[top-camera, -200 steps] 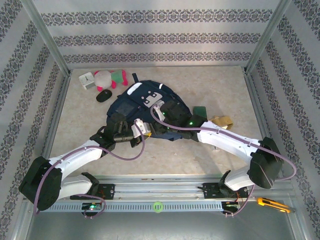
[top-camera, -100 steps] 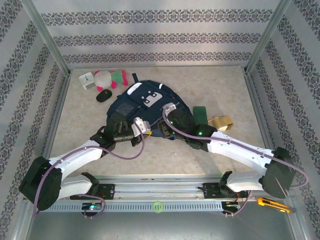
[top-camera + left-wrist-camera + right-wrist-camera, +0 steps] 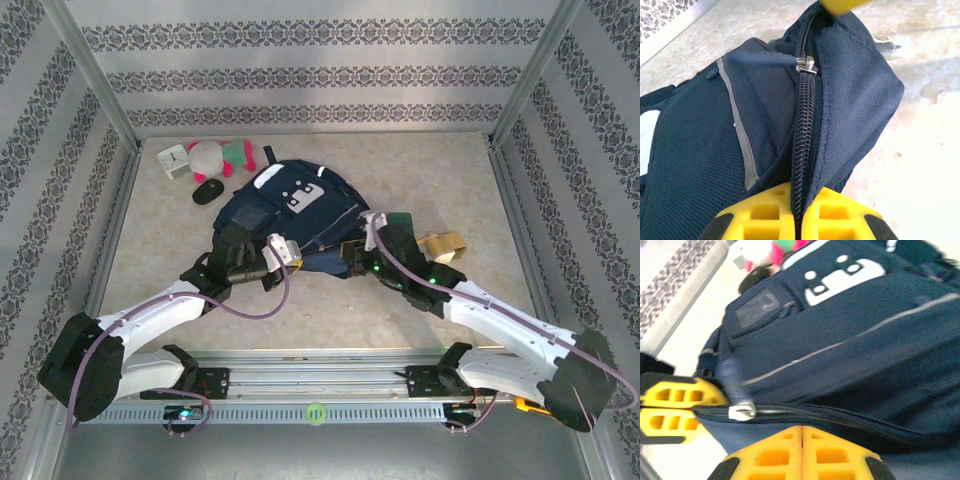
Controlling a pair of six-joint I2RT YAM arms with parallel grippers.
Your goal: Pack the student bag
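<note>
Midway across the table [image 3: 440,180], the student bag [image 3: 290,215] lies flat. At its near edge the left gripper [image 3: 796,205] clamps the zip seam [image 3: 802,130]; the right gripper [image 3: 802,442], alongside, shows jaws together, any pinched fabric hidden.

right arm [image 3: 480,305] hides part of a dark green flat thing [image 3: 403,221] by the navy blue fabric backpack [image 3: 290,215], no idea what. right wrist view: pink and green plush toy [image 3: 790,249] blurry, cut off up top.
</note>
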